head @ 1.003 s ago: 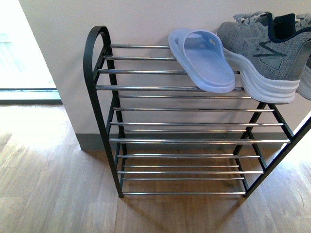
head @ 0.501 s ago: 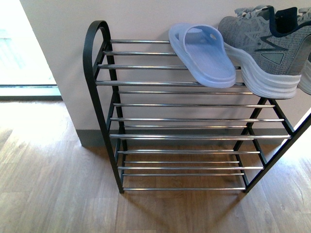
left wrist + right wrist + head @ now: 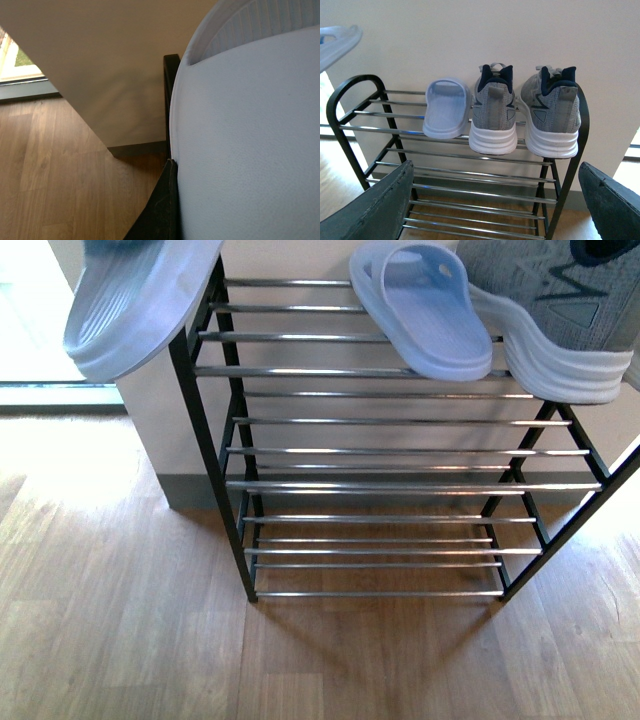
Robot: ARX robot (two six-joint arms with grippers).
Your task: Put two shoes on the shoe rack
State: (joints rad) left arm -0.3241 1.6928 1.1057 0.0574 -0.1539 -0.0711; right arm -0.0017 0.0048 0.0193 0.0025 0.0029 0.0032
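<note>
The shoe rack (image 3: 470,155) carries one slide sandal (image 3: 447,109) and two sneakers (image 3: 493,114) on top, heels overhanging.

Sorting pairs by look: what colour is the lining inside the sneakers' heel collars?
Dark navy, against grey knit sneakers; clearest in the right wrist view.

Pale blue slide sandals (image 3: 432,312), grey knit sneakers (image 3: 493,112) with white soles and navy lining, black-and-chrome shoe rack (image 3: 205,430).

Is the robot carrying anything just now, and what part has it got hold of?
A second pale slide hangs in the air left of the rack, apparently carried by the left arm. Where it is gripped cannot be seen. The right gripper is open and empty.
</note>
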